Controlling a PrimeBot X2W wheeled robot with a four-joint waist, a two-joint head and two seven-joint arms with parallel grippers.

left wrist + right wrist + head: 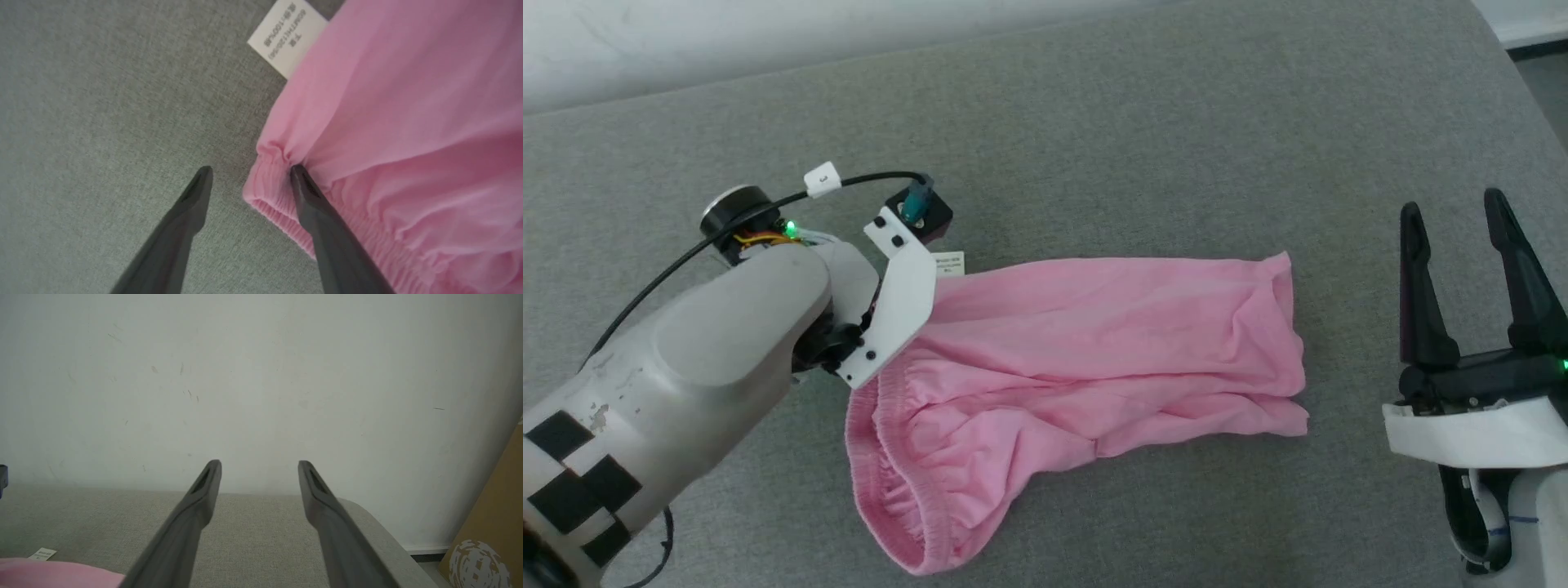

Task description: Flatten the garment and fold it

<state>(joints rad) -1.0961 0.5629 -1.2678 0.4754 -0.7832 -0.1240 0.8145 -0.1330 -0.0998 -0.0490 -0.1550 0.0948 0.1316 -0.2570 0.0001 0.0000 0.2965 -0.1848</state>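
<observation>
garment (1094, 343): long axis crosswise; waistband (890, 482) toward robot's left, leg hems right
left gripper (251, 169): fingers apart, straddling the waistband corner near label (288, 38)
right gripper (1453, 202): fingers apart, well right of hems

plain indoor room, grey upholstered surface (1094, 98), scuffed white wall (261, 375), cardboard box (496, 502)

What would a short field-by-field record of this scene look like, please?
Surface: grey fabric
Garment: pink shorts, wrinkled, not yet flat
Waistband: gathered elastic, at the shorts' left end
Label: white, printed, lying beside the waistband corner
Left gripper: open, one fingertip on the waistband corner, the other over bare surface
Right gripper: open, right of the shorts, apart from them
</observation>
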